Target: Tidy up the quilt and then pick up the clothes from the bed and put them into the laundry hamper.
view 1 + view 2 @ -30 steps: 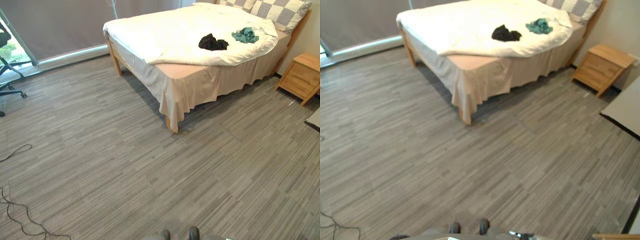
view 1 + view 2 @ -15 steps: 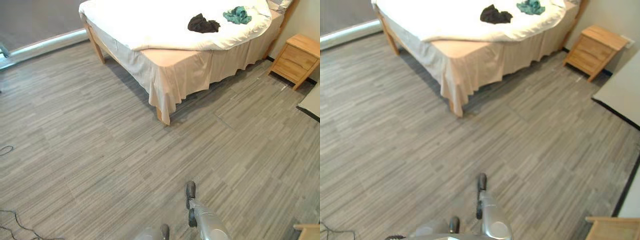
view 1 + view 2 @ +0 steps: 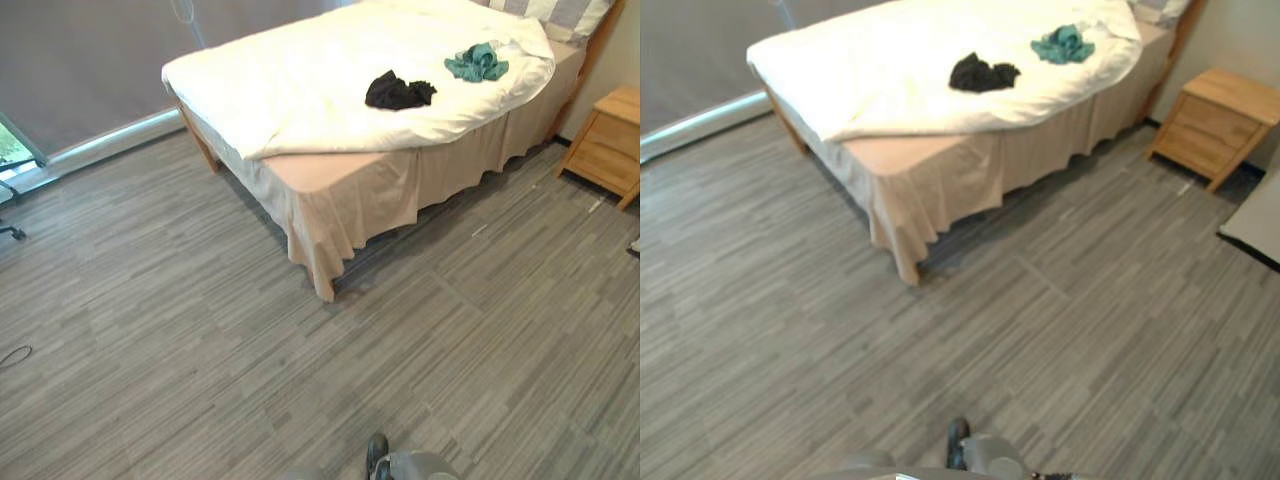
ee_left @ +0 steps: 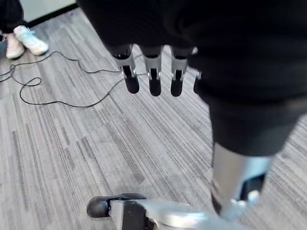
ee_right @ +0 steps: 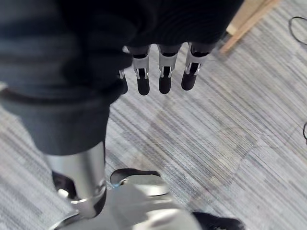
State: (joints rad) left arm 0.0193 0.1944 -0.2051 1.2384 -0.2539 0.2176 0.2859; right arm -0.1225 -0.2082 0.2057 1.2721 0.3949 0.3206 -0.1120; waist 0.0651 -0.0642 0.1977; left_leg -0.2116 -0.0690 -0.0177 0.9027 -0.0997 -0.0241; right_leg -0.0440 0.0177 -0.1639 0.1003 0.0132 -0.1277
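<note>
A white quilt (image 3: 330, 70) covers the bed (image 3: 350, 190) at the far side of the room, with its near corner folded back off the beige sheet. On the quilt lie a black garment (image 3: 397, 92) and a teal garment (image 3: 477, 63), a little apart. My left hand (image 4: 151, 72) hangs over the grey floor with its fingers relaxed and nothing in it. My right hand (image 5: 163, 69) hangs the same way over the floor, holding nothing. Both hands are far from the bed.
A wooden nightstand (image 3: 606, 145) stands right of the bed. Checked pillows (image 3: 560, 12) lie at the bed's head. A glass door with a grey blind (image 3: 80, 70) lines the far left wall. A person's shoes (image 4: 24, 42) stand on the floor in the left wrist view. A wooden furniture leg (image 5: 247, 21) stands near my right hand.
The camera has shifted: the bed now sits lower and nearer the middle of the picture than half a second ago. The garments lie as before on the quilt.
</note>
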